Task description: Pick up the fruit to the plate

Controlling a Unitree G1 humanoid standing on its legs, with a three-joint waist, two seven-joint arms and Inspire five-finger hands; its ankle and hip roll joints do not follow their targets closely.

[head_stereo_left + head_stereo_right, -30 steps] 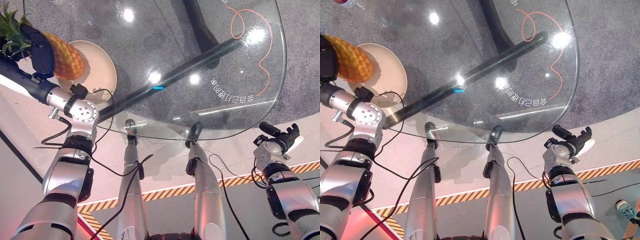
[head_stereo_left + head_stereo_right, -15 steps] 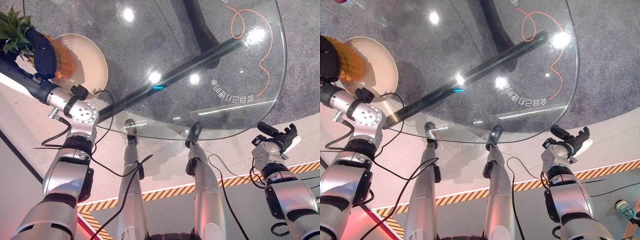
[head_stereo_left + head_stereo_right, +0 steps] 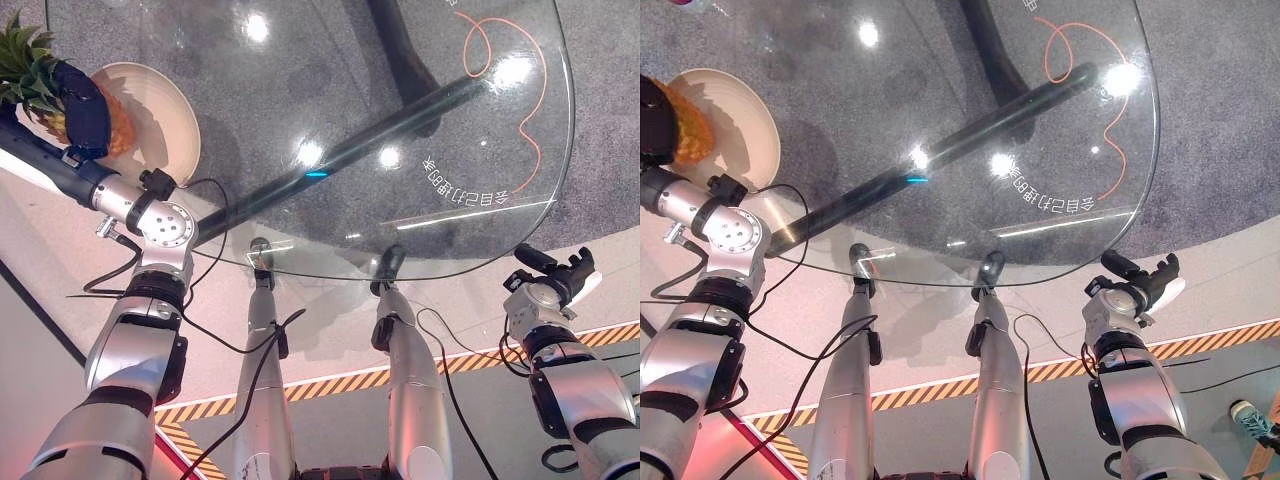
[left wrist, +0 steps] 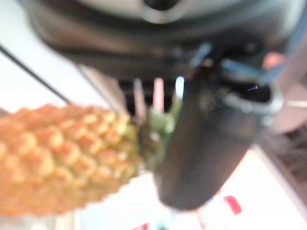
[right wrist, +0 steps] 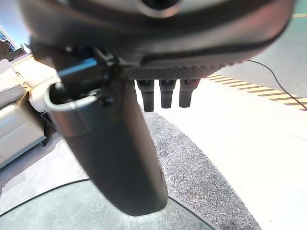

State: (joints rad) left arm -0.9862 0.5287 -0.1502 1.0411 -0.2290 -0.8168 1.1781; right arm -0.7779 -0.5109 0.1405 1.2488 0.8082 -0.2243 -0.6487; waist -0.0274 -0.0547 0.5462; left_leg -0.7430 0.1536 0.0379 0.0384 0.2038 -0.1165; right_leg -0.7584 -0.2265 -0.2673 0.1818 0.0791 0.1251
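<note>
A: Where is the fruit?

B: One pineapple (image 3: pixel 112 118), in the left hand (image 3: pixel 82 110). The dark fingers curl round its body where the green crown starts. It hangs over the near-left part of the plate (image 3: pixel 160 100); I cannot tell whether it touches it.

A: And the plate?

B: One cream plate, on the far left of the glass table (image 3: pixel 420 230), close to the edge.

A: Anything in the way?

B: Nothing lies between the fruit and the plate. The left forearm crosses the table's edge just beside the plate. Through the glass I see a dark bar (image 3: pixel 400 125) running slantwise under the top, and grey carpet (image 3: pixel 600 150) beneath. A thin orange line (image 3: pixel 530 90) loops at the far right of the table, well apart from the plate.

A: The other hand?

B: The right hand (image 3: pixel 560 275) hangs off the table's near-right edge, over pale floor. Its fingers are straight and loose, holding nothing. A striped tape (image 3: pixel 330 382) runs along the floor below it.
</note>
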